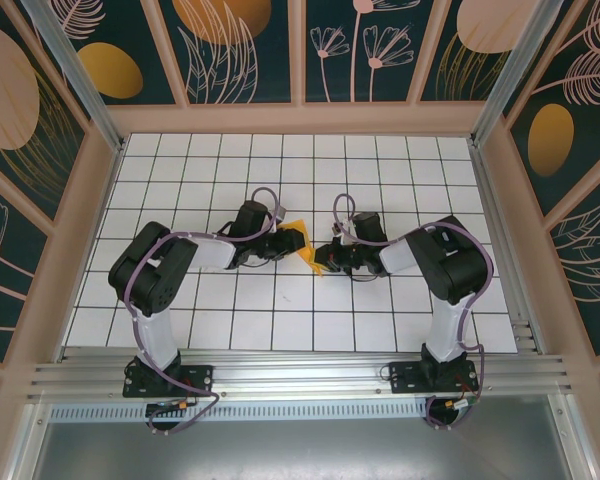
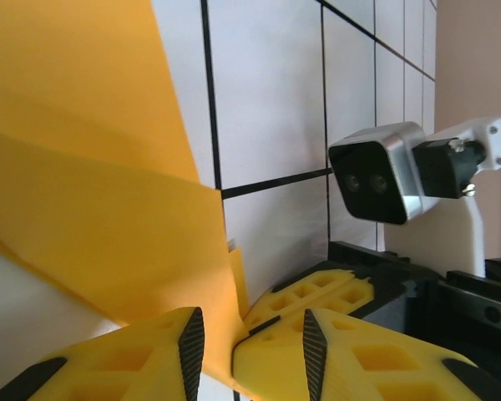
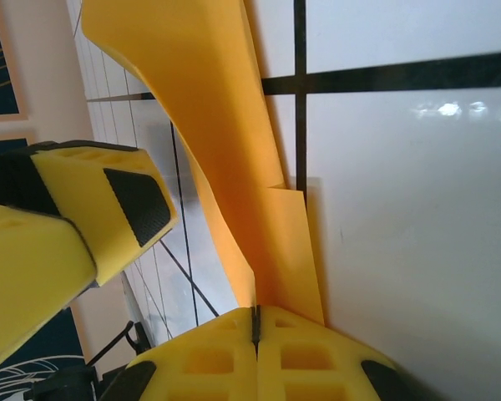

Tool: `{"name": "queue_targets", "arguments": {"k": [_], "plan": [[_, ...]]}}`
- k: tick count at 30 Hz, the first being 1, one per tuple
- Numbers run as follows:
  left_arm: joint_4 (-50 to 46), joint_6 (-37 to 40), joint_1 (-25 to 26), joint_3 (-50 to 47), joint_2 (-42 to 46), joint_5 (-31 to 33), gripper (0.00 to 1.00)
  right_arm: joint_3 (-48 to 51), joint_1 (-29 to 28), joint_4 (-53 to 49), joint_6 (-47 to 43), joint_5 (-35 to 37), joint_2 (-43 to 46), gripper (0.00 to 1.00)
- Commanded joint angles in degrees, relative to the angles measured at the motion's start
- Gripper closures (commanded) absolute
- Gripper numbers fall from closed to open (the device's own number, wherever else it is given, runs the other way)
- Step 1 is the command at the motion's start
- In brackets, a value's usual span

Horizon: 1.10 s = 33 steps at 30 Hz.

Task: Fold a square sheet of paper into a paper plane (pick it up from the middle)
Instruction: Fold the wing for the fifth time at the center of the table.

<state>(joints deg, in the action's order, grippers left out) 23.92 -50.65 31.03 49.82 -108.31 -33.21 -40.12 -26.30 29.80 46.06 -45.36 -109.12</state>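
- Overhead, at the middle of the white tiled table (image 1: 380, 180), the thin orange-yellow paper sheet (image 1: 298, 236) stands raised off the surface between the two arms. The left gripper (image 1: 290, 245) is at its left side and the right gripper (image 1: 321, 262) at its near-right edge.
- Overhead view, assessment: the sheet shows as a small angular shape, not a flat square and not a narrow dart. Folding appears to be partway through.
- Left wrist view: the left gripper (image 2: 252, 324) has its fingers partly open. The paper sheet (image 2: 108, 217) hangs down into the gap and lies against one black pad (image 2: 192, 351). No clamping is visible on this side. A crease and overlapping layers run across the sheet. The right arm's silver-and-black wrist camera (image 2: 380, 175) sits just beyond.
- Right wrist view: the right gripper (image 3: 255, 316) has its fingers fully closed, pinching the lower tip of the folded paper sheet (image 3: 225, 142). The sheet rises from there as a layered strip.
- Right wrist view, assessment: at least one fold is made. The pointed nose, centre ridge and wings remain to be formed.
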Motion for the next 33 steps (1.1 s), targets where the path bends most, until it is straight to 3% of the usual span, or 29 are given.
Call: {"name": "queue_targets", "arguments": {"k": [1,12,19,25,33], "plan": [[2.5,-0.5,-0.2,1.1,-1.8,-1.4,0.62,2.1,1.7,-5.3,0.4,4.8,-3.3,1.00],[-2.2,0.9,-0.2,3.8,-5.3,1.3,0.64,1.9,1.7,-5.4,0.6,4.5,-3.4,1.00],[-12.0,3.3,-0.1,7.3,-6.9,6.0,0.65,1.5,1.7,-6.0,0.0,4.2,-3.1,0.99],[-21.3,5.8,-0.1,10.3,-9.3,11.4,0.65,-0.6,1.7,-9.5,-2.6,3.3,-0.7,0.90],[-23.7,6.0,-0.1,12.0,-10.8,12.6,0.65,-2.7,1.6,-15.3,-8.1,1.9,3.0,0.81]]}}
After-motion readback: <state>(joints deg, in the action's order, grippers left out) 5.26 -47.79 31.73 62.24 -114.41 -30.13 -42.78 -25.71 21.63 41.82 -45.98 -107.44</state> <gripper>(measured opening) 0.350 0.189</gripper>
